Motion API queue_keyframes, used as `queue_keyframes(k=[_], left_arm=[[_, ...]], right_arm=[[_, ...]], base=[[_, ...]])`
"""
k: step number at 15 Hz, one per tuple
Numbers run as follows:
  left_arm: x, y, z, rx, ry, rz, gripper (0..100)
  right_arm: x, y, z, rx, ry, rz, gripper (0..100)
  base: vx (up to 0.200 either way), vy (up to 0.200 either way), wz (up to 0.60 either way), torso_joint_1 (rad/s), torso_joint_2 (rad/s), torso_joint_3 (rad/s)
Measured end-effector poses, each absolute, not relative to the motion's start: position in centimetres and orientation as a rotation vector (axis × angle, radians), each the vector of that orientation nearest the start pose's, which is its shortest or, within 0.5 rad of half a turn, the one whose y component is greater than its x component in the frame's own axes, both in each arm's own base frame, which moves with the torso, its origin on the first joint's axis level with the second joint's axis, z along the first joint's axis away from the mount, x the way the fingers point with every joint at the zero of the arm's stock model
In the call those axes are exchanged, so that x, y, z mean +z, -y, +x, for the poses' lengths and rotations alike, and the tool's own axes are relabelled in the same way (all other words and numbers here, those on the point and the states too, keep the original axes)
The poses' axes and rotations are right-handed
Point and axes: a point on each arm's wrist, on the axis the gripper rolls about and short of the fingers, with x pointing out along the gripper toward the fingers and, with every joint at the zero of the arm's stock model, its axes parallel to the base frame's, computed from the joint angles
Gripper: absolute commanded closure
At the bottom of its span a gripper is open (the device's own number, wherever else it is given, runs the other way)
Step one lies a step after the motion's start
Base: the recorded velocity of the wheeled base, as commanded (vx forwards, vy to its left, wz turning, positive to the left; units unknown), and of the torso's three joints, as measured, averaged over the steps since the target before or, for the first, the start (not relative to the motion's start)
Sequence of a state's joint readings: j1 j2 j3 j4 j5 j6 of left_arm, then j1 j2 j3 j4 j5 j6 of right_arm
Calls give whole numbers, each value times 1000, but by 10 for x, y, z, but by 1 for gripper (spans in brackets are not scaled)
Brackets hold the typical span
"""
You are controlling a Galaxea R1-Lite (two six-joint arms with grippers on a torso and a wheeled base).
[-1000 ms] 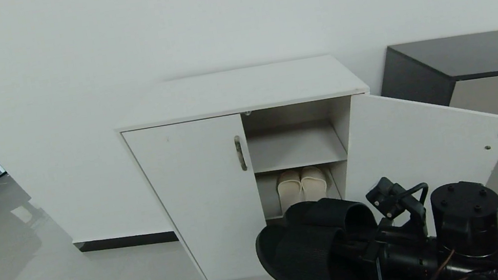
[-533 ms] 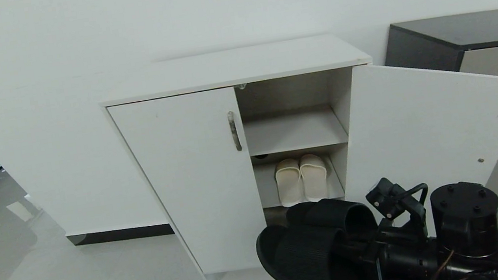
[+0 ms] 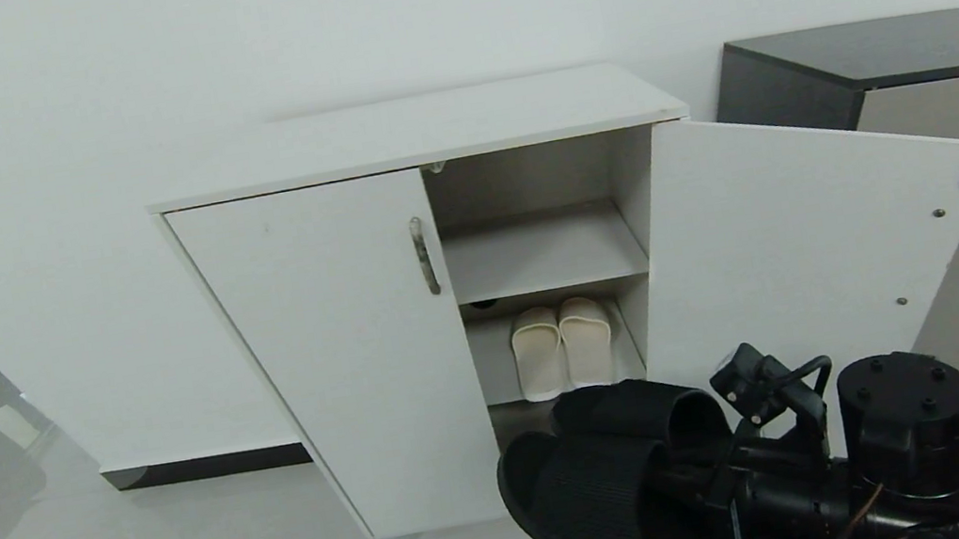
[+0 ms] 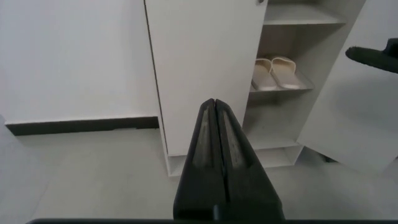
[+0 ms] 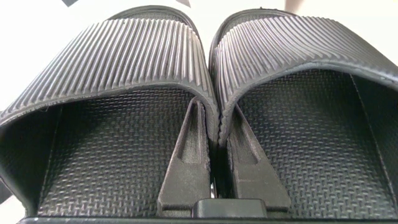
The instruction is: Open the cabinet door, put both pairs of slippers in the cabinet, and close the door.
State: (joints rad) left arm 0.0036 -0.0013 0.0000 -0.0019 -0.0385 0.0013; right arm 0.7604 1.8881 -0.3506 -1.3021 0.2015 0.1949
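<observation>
two pairs, one stowed: the cream slippers sit side by side on the cabinet's lower shelf, its door swung open at 3 o'clock. my right hand is clamped on the black slippers, pinching their touching inner strap walls so both travel as one, at 6 o'clock of the cream pair. my left hand is pressed together and empty, kept clear, i judge.

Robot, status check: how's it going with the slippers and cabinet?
Right claw shut on black slippers; left claw shut, empty. Cream slippers inside cabinet. Right door open, left door closed. Nothing seen in the way.
</observation>
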Motion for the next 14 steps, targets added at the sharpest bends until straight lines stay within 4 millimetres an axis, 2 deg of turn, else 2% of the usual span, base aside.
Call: queue_keyframes(k=[5, 8, 9, 11, 13, 14], left_arm=[[76, 1, -23, -37, 3, 1, 100], [76, 1, -23, -38, 3, 2, 100], [76, 1, -23, -38, 3, 1, 100], [76, 1, -23, -36, 3, 2, 100], [76, 1, -23, -36, 3, 1, 100], [76, 1, -23, -34, 3, 2, 100]], right_arm=[[89, -203, 195, 918, -321, 85, 100], [90, -228, 207, 620, -532, -35, 100], [100, -240, 209, 555, -612, -52, 100], [136, -261, 209, 422, -699, -36, 100], [170, -280, 207, 237, -606, -9, 100], [180, -291, 210, 204, -533, 36, 100]], base=[[0, 0, 0, 0, 0, 0], [0, 0, 0, 0, 0, 0], [0, 0, 0, 0, 0, 0], [0, 0, 0, 0, 0, 0], [0, 0, 0, 0, 0, 0], [0, 0, 0, 0, 0, 0]])
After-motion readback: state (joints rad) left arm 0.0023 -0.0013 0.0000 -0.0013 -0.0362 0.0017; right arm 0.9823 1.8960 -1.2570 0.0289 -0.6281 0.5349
